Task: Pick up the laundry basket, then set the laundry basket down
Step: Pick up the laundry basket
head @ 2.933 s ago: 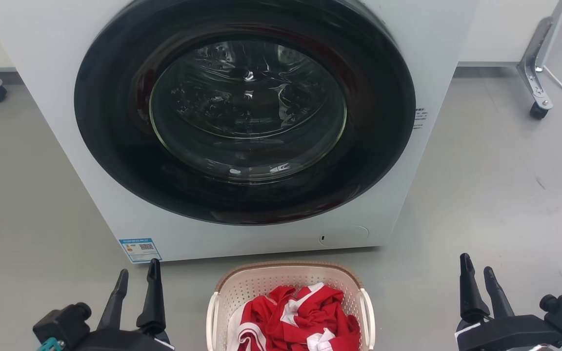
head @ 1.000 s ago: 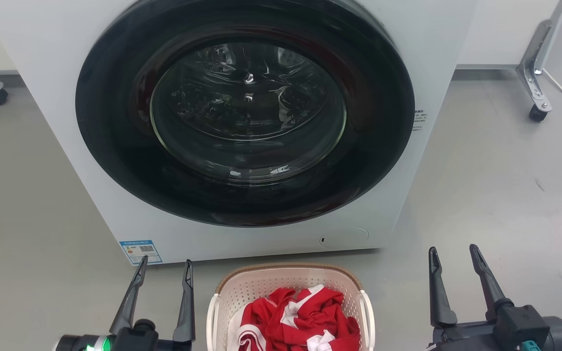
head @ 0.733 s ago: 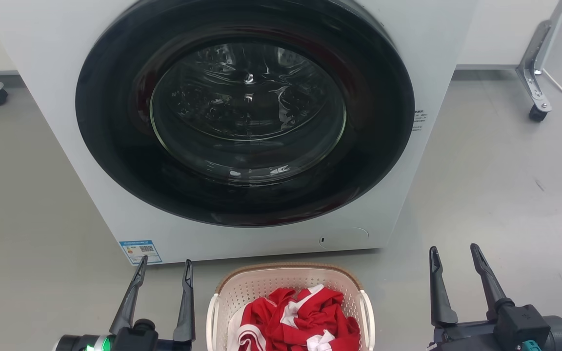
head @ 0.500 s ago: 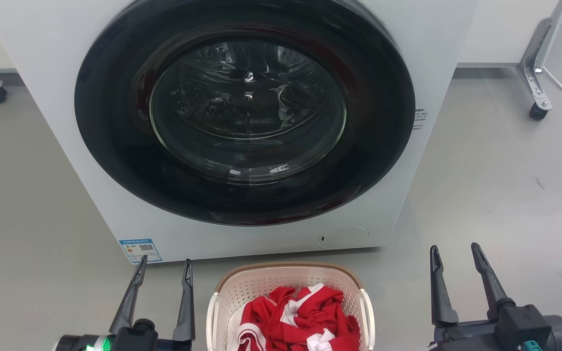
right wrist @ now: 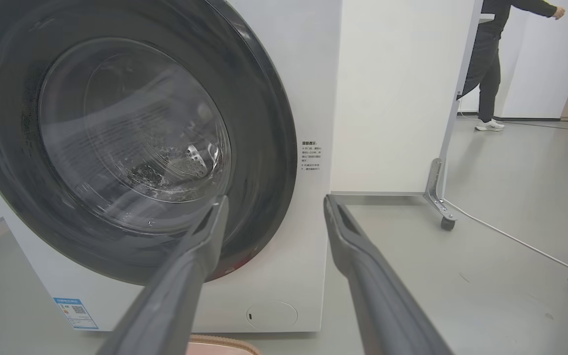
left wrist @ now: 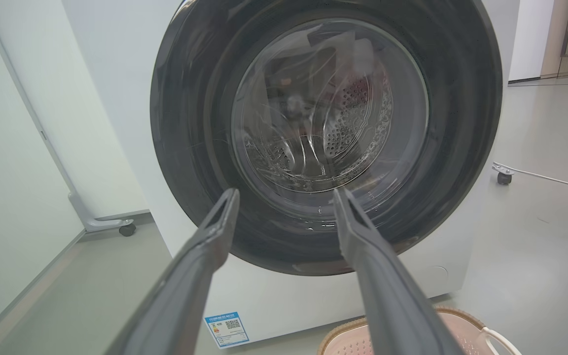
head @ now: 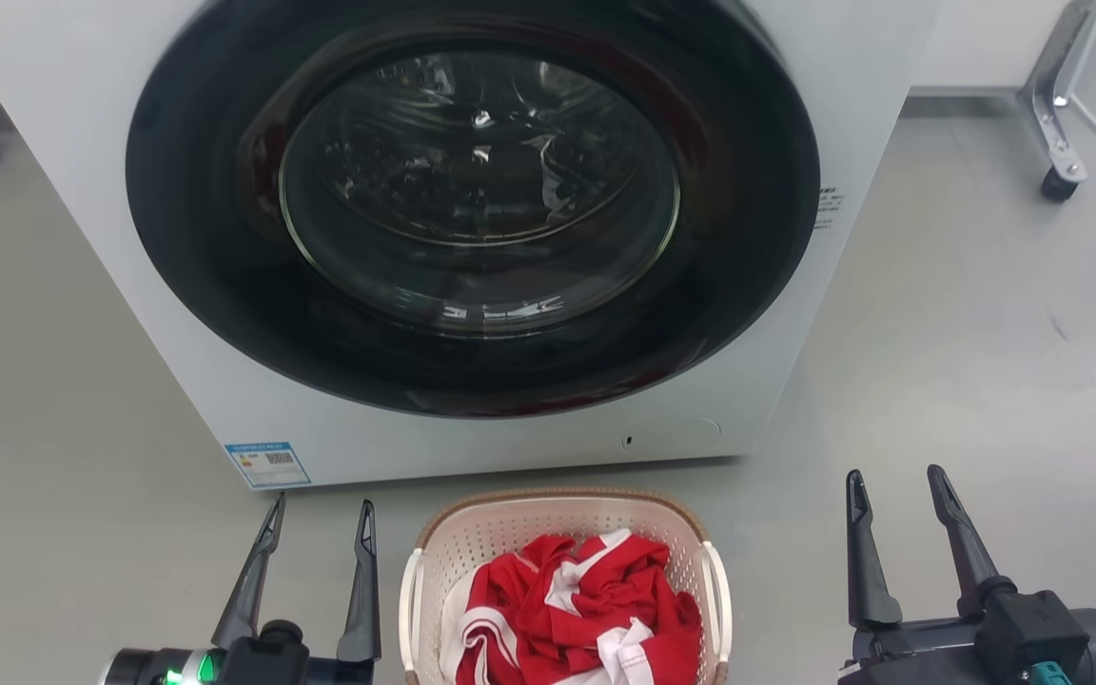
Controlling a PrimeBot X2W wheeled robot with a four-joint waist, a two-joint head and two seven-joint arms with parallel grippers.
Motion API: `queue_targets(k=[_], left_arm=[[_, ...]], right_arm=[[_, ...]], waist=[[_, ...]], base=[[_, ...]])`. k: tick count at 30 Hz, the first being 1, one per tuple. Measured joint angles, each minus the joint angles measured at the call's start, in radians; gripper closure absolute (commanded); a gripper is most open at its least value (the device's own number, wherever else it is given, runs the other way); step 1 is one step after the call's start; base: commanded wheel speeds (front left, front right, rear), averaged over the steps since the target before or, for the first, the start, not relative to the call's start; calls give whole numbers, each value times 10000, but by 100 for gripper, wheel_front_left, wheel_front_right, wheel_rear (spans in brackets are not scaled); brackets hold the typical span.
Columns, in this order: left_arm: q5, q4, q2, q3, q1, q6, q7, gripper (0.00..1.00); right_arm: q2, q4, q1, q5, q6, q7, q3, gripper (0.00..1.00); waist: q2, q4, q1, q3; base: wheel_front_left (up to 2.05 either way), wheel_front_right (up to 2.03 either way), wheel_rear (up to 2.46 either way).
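We are bending in toward the laundry basket (head: 559, 496)

The whole head view is shifting against a moment ago, so we are moving, not the things. It is sitting on the floor (head: 967, 362) before the washer (head: 53, 124), between our left gripper (head: 322, 504) and right gripper (head: 895, 474), both with jaws apart and empty; lifting is not yet begun.

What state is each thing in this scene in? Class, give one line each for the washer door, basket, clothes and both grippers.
washer door: shut.
laundry basket: upright on the floor, not gripped.
clothes: crumpled inside the laundry basket.
left gripper: open, empty, left of the laundry basket, apart from it.
right gripper: open, empty, right of the laundry basket, apart from it.
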Motion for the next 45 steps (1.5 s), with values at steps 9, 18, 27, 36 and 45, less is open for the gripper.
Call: queue_targets(k=[9,18,27,36,45], left_arm=[[-6,8,-12,52,-581,-2,0,0],[-75,800,-69,65,-1765,-105,-2,0],[-174,2186,-96,40,-3108,-359,10,0],[-631,3661,-174,138,-4542,-456,173,0],[-993,5022,-337,-245,-5954,-558,282,0]], right_arm=[[-8,61,-591,15,157,-2,-150,0],[-19,673,-1774,15,376,-4,-194,0],[-23,1781,-2940,102,422,-31,-405,0],[-25,2903,-4051,276,462,-33,-654,0],[-17,3942,-5453,370,449,-31,-681,0]], waist=[[0,17,1,777],[1,75,1,1967],[1,167,2,3267],[1,296,2,4605],[2,488,1,6097]], base=[[0,0,0],[0,0,0],[0,0,0],[0,0,0],[0,0,0]])
